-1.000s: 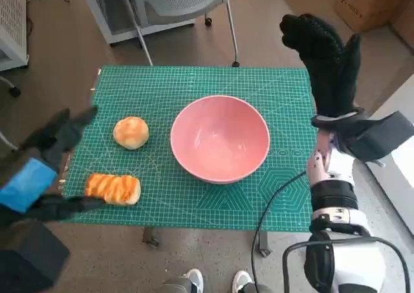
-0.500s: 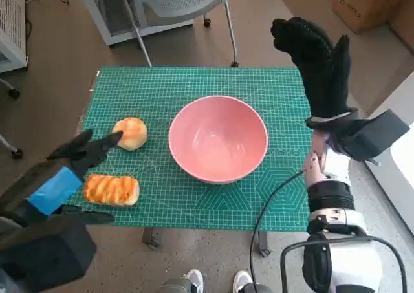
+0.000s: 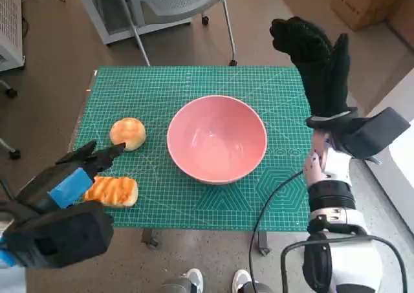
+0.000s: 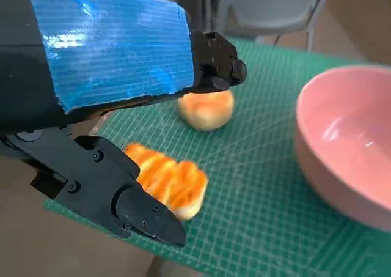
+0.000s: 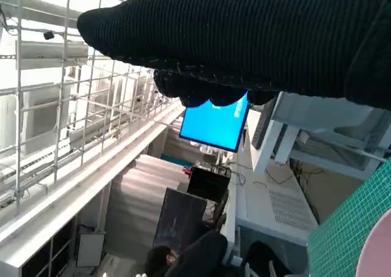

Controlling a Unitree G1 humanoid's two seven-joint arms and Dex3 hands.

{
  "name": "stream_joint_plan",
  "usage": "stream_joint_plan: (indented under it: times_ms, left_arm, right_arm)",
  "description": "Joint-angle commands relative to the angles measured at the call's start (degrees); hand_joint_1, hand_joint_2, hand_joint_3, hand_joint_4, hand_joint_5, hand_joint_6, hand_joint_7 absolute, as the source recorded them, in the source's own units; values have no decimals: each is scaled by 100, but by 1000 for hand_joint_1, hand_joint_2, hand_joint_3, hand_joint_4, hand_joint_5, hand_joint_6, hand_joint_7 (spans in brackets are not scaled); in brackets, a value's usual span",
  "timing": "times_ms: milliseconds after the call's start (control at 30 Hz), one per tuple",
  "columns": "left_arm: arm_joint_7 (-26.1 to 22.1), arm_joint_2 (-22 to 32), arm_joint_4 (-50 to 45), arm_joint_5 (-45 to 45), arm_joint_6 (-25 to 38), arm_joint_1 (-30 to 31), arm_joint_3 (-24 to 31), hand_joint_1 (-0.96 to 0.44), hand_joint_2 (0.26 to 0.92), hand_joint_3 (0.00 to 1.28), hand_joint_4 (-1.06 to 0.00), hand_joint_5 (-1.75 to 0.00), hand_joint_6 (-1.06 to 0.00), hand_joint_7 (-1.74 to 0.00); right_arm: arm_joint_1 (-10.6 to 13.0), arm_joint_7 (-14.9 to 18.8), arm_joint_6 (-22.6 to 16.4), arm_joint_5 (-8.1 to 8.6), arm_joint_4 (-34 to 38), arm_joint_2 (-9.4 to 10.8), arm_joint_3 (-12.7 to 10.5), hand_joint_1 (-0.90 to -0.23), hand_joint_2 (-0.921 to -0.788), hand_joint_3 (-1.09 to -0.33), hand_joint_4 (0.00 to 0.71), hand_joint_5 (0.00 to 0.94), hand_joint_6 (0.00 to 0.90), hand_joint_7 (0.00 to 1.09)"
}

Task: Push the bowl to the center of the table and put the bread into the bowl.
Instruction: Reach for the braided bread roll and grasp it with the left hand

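No text, label or number can be read; print on the green mat point(image 3: 194, 86) is too small.

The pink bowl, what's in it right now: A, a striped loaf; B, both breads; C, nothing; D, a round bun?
C: the pink bowl shows only its bare inside, while the round bun and the striped loaf both lie on the green mat beside it.

Head view looks steeply down; left wrist shares its bowl point(image 3: 217, 138), close.
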Motion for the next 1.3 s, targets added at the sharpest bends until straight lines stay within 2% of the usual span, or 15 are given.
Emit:
stream_joint_plan:
  times_ms: [33, 633, 900, 1300]
  left_arm:
    - [97, 38, 305, 288, -104, -65, -268, -180, 685, 7, -79, -7, -246, -11]
    - [355, -289, 1450, 940, -1070, -10, -710, -176, 690, 4, -128, -9, -306, -14]
    - [553, -532, 1831, 1311, -1366, 5, -810, -79, 699, 6, -176, -14, -364, -22]
    - [792, -855, 2222, 1819, -1890, 142, -891, 117, 743, 21, -370, -25, -505, -24]
  right_arm:
    - [123, 59, 99, 29, -29, -28, 6, -709, -921, -632, 198, 3, 350, 7]
    - [140, 145, 160, 120, -68, -94, -56, -706, -921, -633, 199, 2, 350, 5]
    - [135, 150, 197, 152, -80, -112, -61, -702, -921, -633, 200, 2, 350, 5]
    - [188, 80, 228, 114, -231, -103, -15, -721, -921, -622, 201, 2, 366, 11]
